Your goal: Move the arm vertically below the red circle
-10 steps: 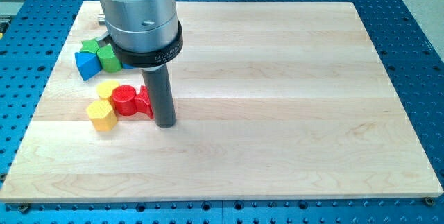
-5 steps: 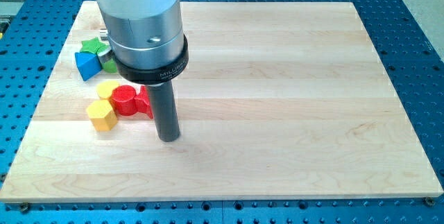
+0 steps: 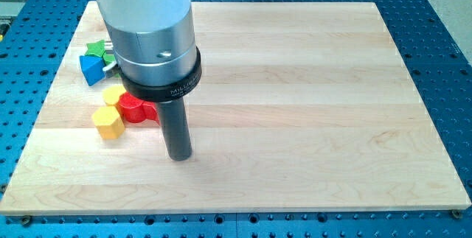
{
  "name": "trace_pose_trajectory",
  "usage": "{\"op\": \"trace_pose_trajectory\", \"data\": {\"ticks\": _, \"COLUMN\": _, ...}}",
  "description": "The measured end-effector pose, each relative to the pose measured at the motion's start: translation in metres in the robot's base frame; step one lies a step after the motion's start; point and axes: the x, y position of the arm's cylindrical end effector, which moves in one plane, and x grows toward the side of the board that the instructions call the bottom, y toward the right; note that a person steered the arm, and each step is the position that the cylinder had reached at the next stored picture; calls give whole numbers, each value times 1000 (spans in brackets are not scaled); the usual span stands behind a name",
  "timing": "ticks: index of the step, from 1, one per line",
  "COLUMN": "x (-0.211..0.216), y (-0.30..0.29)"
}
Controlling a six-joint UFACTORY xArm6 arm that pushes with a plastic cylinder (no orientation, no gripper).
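On the wooden board (image 3: 295, 83), view's left, blocks cluster: blue block (image 3: 90, 68), green block (image 3: 96, 48), two yellow blocks (image 3: 108, 122), red circle (image 3: 133, 108) (another red block partly hidden behind my rod). No pincer here, only my tip (image 3: 178, 156), below-right of the circle. Best slide left without grazing it, I judge.

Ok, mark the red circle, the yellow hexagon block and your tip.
red circle (image 3: 131, 106), camera view, its top face.
yellow hexagon block (image 3: 108, 121), camera view, its top face.
my tip (image 3: 179, 156), camera view, the rod's lower end.
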Motion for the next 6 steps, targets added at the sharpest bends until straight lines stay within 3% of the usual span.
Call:
{"op": "trace_pose_trajectory", "data": {"ticks": 4, "x": 69, "y": -38}}
{"op": "trace_pose_trajectory", "data": {"ticks": 6, "x": 59, "y": -67}}
